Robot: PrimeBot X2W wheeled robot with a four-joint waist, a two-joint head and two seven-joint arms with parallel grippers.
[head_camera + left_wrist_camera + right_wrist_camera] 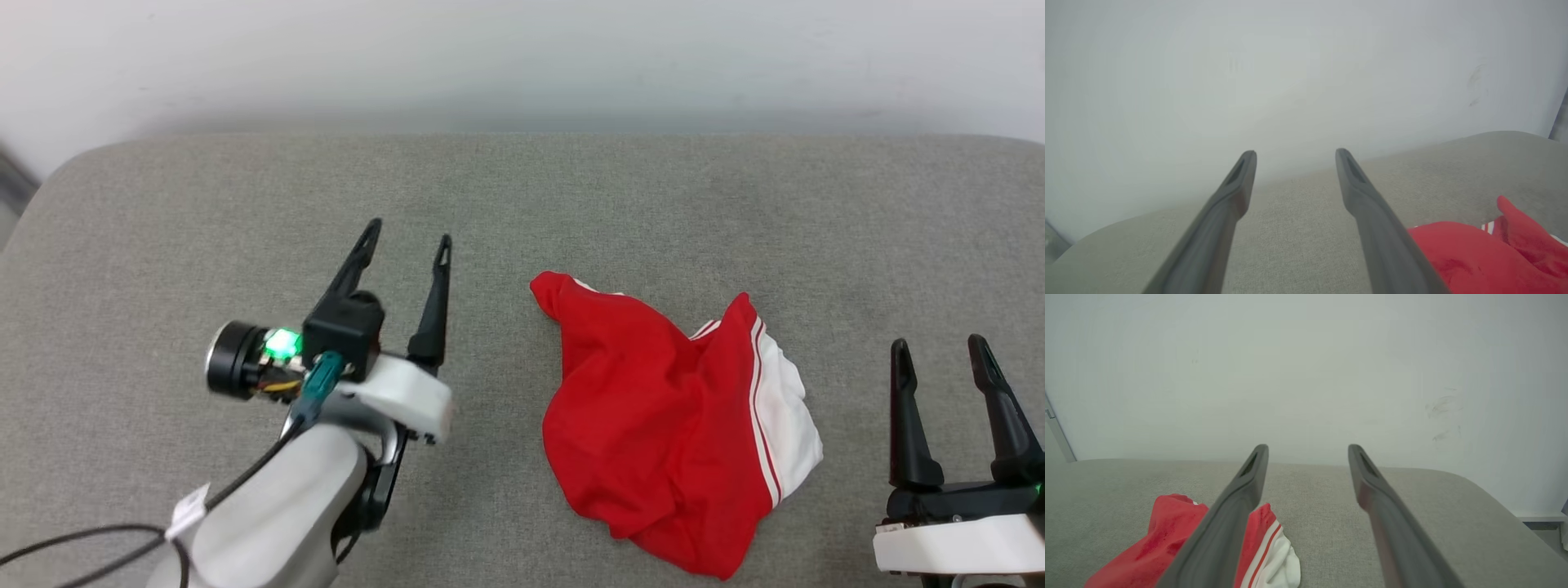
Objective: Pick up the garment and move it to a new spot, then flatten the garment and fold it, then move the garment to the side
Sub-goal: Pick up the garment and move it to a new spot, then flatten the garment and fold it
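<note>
Head view shows the garment (653, 416) lying crumpled on the grey padded surface (163, 204), right of its middle and well clear of the far edge. The left gripper (408, 231) and right gripper (939, 343) flank it without touching, fingers spread and empty.

A table (245, 204) covered in grey woven cloth, its far corners rounded, stands against a pale wall (522, 57). On it lies a crumpled shirt (645, 425), red with a white sleeve and red-white striped trim, heaped right of the middle in the near half.
</note>
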